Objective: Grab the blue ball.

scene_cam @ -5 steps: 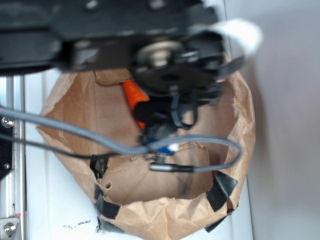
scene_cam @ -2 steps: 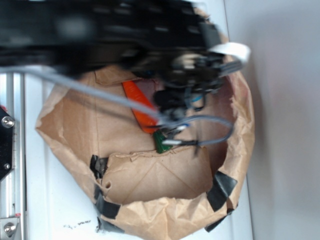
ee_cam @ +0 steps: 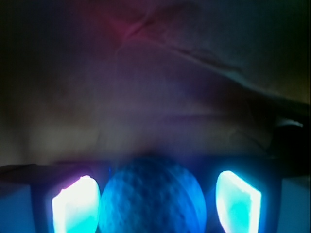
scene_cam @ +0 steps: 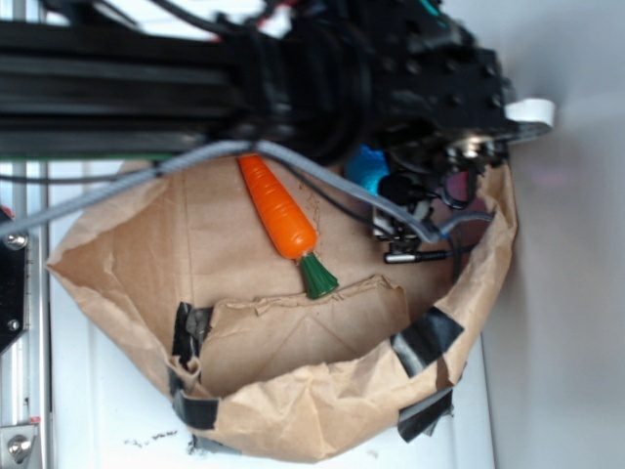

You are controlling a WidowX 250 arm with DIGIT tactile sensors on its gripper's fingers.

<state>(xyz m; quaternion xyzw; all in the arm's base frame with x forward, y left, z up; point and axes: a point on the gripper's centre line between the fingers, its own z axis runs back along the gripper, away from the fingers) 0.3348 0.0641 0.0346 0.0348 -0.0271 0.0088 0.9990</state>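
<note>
I've got the blue ball sitting between the pincer pads, jaws spread, left pad about touching, gap on the right; not clamped yet. Risk: uneven closing nudges the round ball forward and out, or I snag the paper bag wall just ahead

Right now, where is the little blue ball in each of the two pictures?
Exterior view: the blue ball peeks out in the upper right of the brown paper bag, just under the black arm, right of the orange toy carrot.
Wrist view: it fills the bottom centre, between the pincer's two glowing fingers.
Shared landmark: the bag's crumpled brown paper behind the ball.
</note>
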